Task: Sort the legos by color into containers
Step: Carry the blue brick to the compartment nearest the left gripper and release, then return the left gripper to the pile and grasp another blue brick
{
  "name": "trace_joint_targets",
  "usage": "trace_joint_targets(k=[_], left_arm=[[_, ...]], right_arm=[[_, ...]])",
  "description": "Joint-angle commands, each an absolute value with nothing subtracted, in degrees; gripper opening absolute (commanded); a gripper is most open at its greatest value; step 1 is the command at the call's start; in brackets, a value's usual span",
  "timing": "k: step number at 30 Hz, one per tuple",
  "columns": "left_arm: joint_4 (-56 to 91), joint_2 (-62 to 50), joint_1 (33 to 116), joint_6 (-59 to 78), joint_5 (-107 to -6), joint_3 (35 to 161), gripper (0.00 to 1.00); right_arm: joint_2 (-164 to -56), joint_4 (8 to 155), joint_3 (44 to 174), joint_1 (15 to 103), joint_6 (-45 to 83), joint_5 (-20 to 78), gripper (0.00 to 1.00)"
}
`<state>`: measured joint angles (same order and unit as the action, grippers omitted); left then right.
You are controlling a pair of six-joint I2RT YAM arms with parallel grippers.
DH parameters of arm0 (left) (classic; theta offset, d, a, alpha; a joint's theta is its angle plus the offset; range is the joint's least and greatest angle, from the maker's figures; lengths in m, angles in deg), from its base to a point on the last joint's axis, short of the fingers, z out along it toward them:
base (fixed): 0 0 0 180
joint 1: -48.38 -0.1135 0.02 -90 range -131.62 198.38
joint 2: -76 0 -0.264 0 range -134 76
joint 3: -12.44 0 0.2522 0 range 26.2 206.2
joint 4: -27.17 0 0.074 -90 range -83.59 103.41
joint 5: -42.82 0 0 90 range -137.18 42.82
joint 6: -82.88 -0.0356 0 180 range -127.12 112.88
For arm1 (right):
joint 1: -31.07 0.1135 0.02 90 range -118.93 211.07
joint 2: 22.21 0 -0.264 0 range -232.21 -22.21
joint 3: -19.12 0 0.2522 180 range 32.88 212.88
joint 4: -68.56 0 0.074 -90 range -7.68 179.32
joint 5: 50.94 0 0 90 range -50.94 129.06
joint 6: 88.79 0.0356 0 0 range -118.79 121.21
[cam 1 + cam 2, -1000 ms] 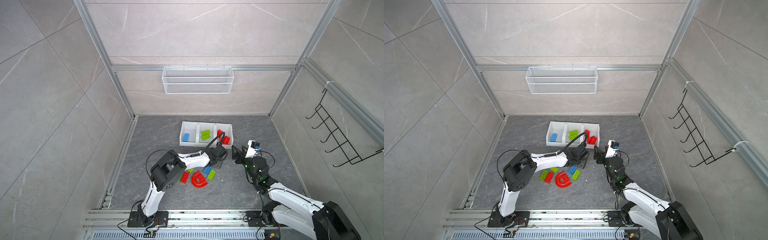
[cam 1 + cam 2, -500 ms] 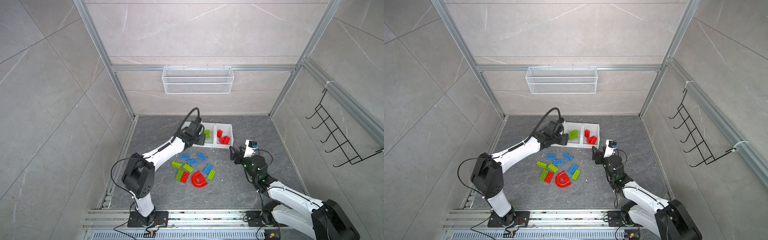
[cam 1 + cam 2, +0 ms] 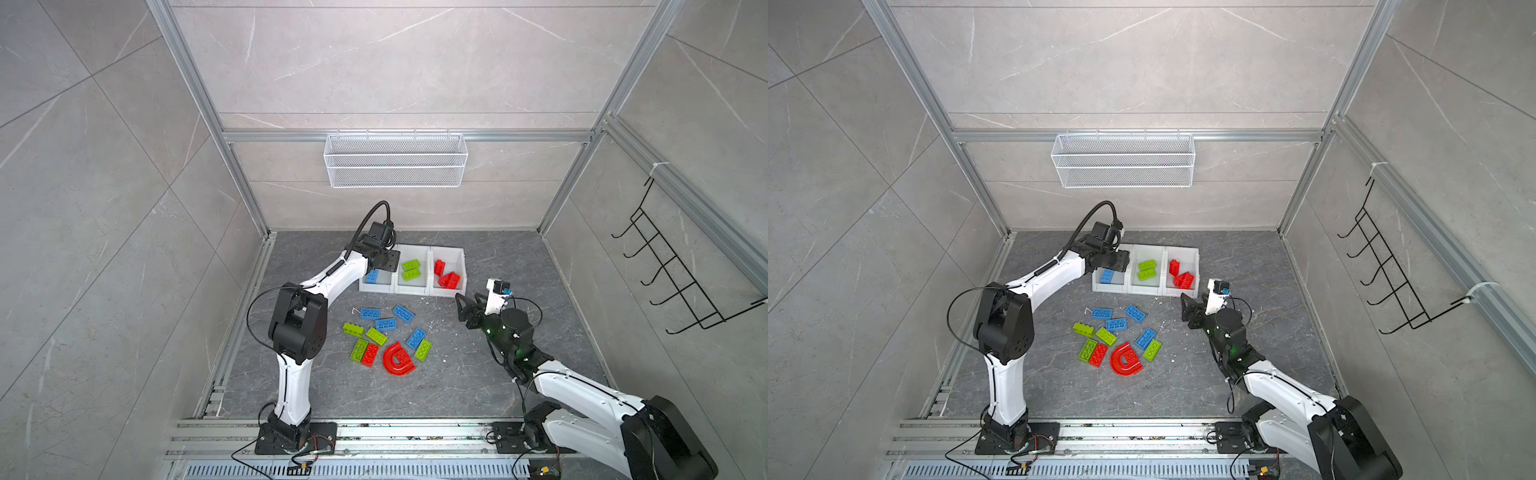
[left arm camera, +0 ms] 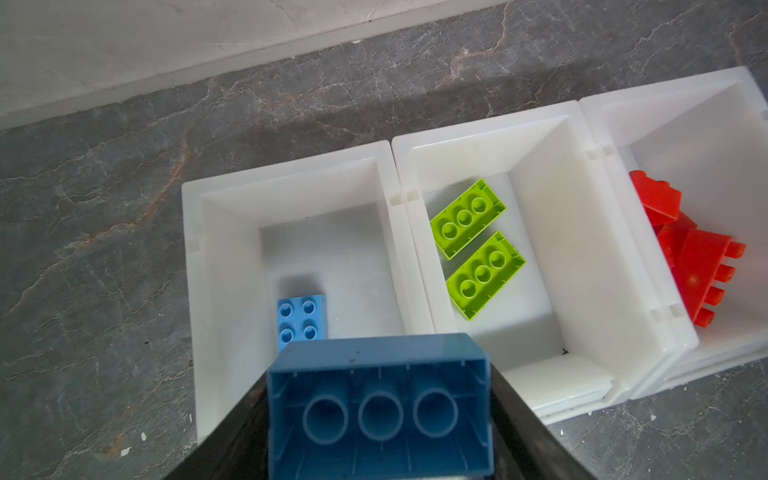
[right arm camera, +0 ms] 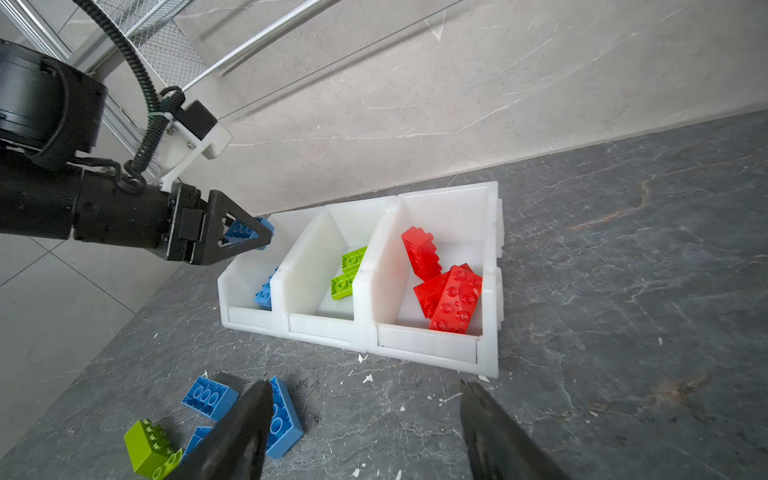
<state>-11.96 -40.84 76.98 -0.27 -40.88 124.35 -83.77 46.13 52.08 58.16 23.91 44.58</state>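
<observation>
My left gripper (image 3: 384, 262) is shut on a blue brick (image 4: 380, 411), held with its hollow underside to the wrist camera above the leftmost of three joined white containers (image 3: 415, 287). That bin holds one blue brick (image 4: 302, 318), the middle one two lime green bricks (image 4: 476, 245), the right one red bricks (image 5: 446, 286). Loose legos lie on the floor in front: several blue (image 3: 385, 324), several green (image 3: 376, 336), a red brick (image 3: 369, 354) and a red arch (image 3: 398, 360). My right gripper (image 5: 365, 390) hangs open and empty over bare floor, right of the pile.
A white wire mesh basket (image 3: 395, 166) hangs on the back wall. A black hook rack (image 3: 681, 282) is on the right wall. Aluminium rails (image 3: 245, 316) edge the floor on the left. White crumbs are scattered around the bins and the pile.
My left arm has swung from low in front of the bins, near the right gripper, up and left to above the leftmost bin. The right gripper has stayed in place.
</observation>
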Motion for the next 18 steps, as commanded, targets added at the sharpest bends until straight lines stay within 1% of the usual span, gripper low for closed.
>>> trace_joint_targets(k=[1, 3, 4, 5, 10, 11, 13, 18], left_arm=[[-14.23, -41.85, 75.74, -0.72, -40.02, 127.19, 0.43], [-14.19, -41.86, 75.45, -0.62, -39.46, 126.96, 0.43], [-14.24, -41.86, 75.36, -0.62, -39.13, 126.84, 0.46], [-14.28, -41.84, 75.32, -0.75, -39.17, 126.73, 0.58], [-14.83, -40.68, 75.26, -0.88, -37.95, 125.75, 0.81], [-14.64, -39.95, 75.22, -0.59, -37.89, 125.27, 0.84], [-14.04, -38.46, 75.24, -0.22, -37.85, 124.11, 0.89], [-15.97, -33.53, 76.09, 2.87, -39.19, 120.85, 0.89]], right_arm=[[-84.15, 47.26, 54.06, 58.38, 23.27, 43.63, 0.73], [-84.21, 47.39, 54.10, 58.40, 23.19, 43.46, 0.74], [-84.31, 47.52, 54.23, 58.47, 23.18, 43.38, 0.74], [-84.42, 47.63, 54.32, 58.39, 23.18, 43.30, 0.74], [-84.94, 47.87, 54.71, 58.47, 23.09, 42.68, 0.74], [-84.96, 47.88, 54.76, 58.45, 23.02, 42.60, 0.74], [-84.96, 48.01, 54.71, 58.42, 23.00, 42.42, 0.74], [-84.87, 48.09, 54.72, 58.44, 22.75, 42.43, 0.74]])
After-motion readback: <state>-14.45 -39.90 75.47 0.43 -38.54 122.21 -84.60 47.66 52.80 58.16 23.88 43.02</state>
